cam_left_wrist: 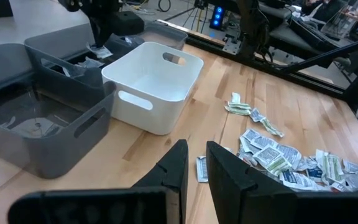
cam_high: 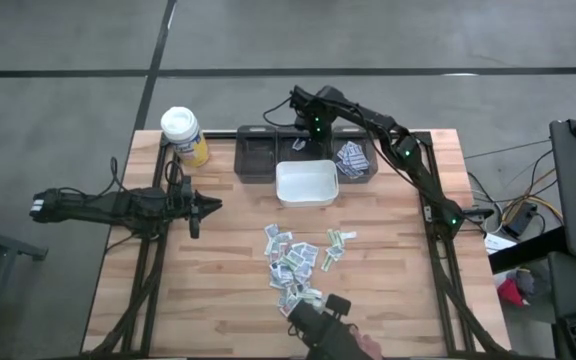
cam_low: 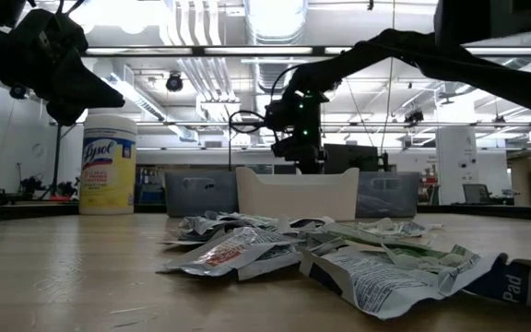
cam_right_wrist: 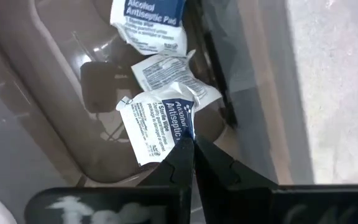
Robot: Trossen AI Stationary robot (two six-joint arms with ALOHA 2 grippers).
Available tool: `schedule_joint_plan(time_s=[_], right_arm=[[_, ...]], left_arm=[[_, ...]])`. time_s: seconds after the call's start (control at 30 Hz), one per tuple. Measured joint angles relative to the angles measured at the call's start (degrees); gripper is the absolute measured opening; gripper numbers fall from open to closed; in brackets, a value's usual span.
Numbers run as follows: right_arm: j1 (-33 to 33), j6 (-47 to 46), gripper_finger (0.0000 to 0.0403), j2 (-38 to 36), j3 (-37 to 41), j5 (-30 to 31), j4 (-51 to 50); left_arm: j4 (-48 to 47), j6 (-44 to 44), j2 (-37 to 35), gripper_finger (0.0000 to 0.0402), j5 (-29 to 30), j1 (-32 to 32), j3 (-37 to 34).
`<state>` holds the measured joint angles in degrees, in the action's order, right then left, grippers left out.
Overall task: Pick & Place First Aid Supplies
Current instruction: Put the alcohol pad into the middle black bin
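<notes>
Two arms work over the wooden worktop (cam_high: 218,290). The right arm reaches from its base at the 3 o'clock edge, elbow bent, across to the 12 o'clock side, where the right tool (cam_high: 299,143) points down over the middle grey bin (cam_high: 298,150) in a row of three. In the right wrist view this tool (cam_right_wrist: 193,146) has its fingers pinched together on the corner of an antiseptic pad packet (cam_right_wrist: 157,124), which hangs just above the bin's floor; two more packets (cam_right_wrist: 149,22) lie on that floor beyond it. The low view shows the same tool (cam_low: 304,164) hanging behind the white tub (cam_low: 298,194).

The left arm stretches level from the 9 o'clock edge toward the centre, its left tool (cam_high: 208,207) pointing to 3 o'clock, held off the worktop. In the left wrist view the fingers (cam_left_wrist: 179,168) of this tool (cam_left_wrist: 194,163) stand slightly apart with nothing between them.

The white tub (cam_high: 307,184) sits just toward the centre from the bins. The rightmost grey bin (cam_high: 354,160) holds a few packets. The main pile of first aid packets (cam_high: 298,265) lies spread on the worktop toward 6 o'clock from the tub. A yellow wipes canister (cam_high: 184,136) with a white lid stands near the 11 o'clock corner.
</notes>
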<state>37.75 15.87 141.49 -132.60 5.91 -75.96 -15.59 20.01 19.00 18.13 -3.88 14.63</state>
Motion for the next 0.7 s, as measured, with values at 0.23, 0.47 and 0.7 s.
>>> schedule_joint_plan(time_s=[0.23,0.47,0.7], right_arm=[[-0.1,0.6,0.0047,0.0,3.1,0.0,0.2],[-0.1,0.6,0.0093,-0.1,2.7,0.1,0.4],[-1.3,-2.8,0.0133,-1.6,-2.1,-0.5,-8.7]], left_arm=[[-0.6,0.0,0.0,0.0053,0.0,0.0,0.0],[-0.9,0.0,0.0,0.0053,0.0,0.0,0.0],[-0.9,0.5,0.0,0.0053,0.0,0.0,0.0]])
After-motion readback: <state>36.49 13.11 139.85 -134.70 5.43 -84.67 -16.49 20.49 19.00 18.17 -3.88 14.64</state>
